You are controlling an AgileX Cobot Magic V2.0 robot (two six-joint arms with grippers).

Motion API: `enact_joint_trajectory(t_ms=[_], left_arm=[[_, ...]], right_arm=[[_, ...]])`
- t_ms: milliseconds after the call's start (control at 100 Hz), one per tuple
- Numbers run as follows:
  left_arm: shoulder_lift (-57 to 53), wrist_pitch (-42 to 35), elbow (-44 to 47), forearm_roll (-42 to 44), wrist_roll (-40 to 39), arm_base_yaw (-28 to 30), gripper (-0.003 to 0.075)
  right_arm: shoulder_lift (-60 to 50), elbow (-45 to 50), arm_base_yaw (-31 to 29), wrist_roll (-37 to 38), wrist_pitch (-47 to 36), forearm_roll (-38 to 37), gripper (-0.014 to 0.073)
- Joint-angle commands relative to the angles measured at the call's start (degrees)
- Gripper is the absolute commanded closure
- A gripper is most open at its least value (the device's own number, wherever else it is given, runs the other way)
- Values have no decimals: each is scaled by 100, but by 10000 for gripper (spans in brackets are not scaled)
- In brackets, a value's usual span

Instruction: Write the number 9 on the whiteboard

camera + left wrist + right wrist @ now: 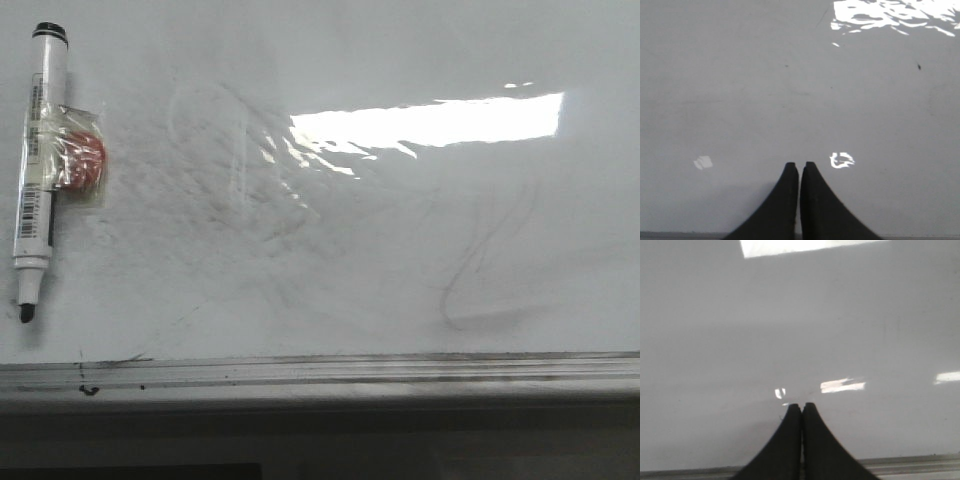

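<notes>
Glossy white, the whiteboard (400,260) filled the front view, smudged with faint grey erased marks and a glare patch (430,122); no black 9 showed. At its left lay a capless marker (38,170), tip toward the ledge (320,372). Both grippers, left (799,172) and right (801,412), hung pinched together, empty.

The left hand (799,170) is holding its two black fingers (782,205) pressed together, gripping nothing. The right hand (801,410) is doing likewise, its dark fingertips (812,440) meeting at a point.
</notes>
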Motion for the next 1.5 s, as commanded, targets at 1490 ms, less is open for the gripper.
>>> enact_joint_trajectory(t_ms=[1490], left_arm=[[354, -664, -1254, -1074, -78, 2, 741]], right_arm=[[704, -1354, 217, 274, -47, 402, 657]])
